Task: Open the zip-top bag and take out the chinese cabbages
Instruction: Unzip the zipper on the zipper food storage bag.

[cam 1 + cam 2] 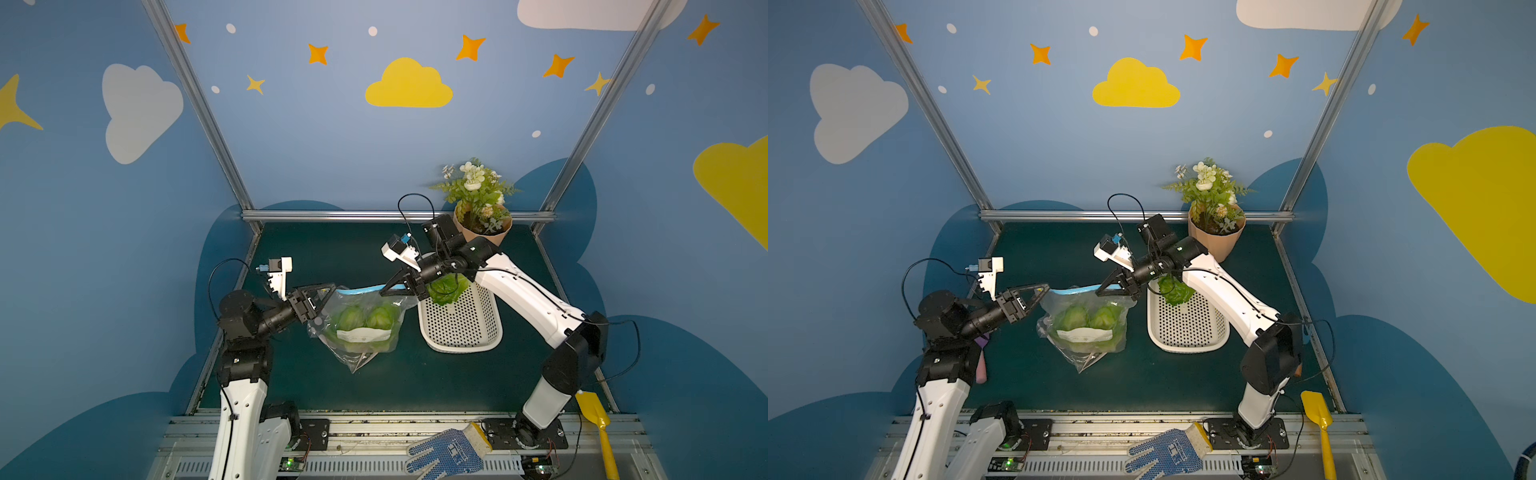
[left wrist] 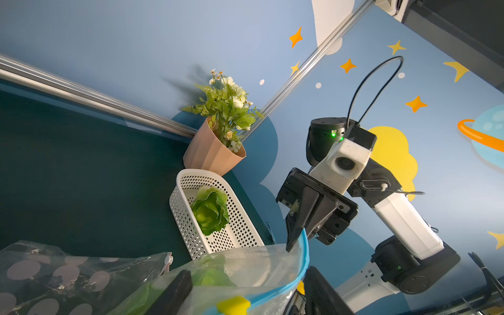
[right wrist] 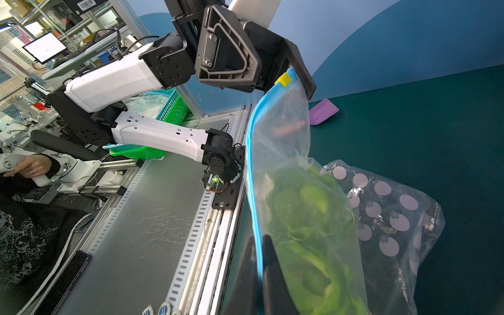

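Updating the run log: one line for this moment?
zip-top bag: two cabbages inside | basket: one cabbage | right gripper: shut on rim | left gripper: open at rim

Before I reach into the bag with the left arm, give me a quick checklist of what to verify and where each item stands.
1. Grip: right end effector shut on the blue zip edge of the zip-top bag: ok.
2. Reach: left end effector open, fingers on either side of the bag corner by the yellow slider: ok.
3. Bag mouth parted enough to reach in: cannot tell.
4. All chinese cabbages out of the bag: not ok. Two lie inside, one is in the white basket.
5. Room in the basket for more: ok, bare floor beside that cabbage.
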You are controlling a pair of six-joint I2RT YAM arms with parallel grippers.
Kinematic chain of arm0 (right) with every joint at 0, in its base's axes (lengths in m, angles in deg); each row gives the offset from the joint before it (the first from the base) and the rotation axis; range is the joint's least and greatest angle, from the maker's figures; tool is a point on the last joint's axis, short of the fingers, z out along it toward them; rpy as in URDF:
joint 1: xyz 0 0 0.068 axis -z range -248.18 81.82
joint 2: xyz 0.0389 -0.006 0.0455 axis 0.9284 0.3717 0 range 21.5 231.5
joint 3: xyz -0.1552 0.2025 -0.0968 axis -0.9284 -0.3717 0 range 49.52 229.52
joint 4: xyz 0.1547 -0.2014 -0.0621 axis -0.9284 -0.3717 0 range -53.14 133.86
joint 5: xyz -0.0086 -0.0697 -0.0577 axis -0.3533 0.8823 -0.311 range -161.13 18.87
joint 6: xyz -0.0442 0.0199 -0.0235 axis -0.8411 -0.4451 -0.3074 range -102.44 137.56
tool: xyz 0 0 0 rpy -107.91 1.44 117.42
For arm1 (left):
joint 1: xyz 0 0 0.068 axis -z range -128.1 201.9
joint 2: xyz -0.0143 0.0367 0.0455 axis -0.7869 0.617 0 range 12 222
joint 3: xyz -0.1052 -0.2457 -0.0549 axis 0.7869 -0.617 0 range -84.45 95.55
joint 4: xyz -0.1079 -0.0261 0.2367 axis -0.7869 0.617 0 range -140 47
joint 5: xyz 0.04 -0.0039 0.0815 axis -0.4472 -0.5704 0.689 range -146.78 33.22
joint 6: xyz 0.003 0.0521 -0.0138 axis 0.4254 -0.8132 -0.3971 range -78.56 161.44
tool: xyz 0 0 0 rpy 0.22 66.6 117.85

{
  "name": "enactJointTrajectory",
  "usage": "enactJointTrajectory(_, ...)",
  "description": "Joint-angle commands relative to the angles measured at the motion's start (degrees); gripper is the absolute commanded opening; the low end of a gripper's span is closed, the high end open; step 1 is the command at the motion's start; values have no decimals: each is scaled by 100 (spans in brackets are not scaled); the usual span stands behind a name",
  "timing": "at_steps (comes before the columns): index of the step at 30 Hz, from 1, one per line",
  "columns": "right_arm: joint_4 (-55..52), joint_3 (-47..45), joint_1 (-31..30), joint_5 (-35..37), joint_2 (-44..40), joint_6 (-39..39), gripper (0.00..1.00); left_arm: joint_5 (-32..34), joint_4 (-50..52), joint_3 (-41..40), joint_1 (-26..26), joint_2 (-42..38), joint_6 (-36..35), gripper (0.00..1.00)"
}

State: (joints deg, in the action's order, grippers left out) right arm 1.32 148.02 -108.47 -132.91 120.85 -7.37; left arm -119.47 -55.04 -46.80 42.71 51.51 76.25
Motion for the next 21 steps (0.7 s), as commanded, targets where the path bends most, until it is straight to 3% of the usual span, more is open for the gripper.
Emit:
enactJointTrajectory(1,-96,239,55,-211,58,-74,0,-349,-18,13,47,-141,44,61)
enactJointTrajectory(9,-104,326,144,-247,161,9,0,-261,296,-84,76,-504,57,54)
enactJointTrajectory(21,29,407,245,-175,314,345,0,-109,986,-51,75,-833,-177,55)
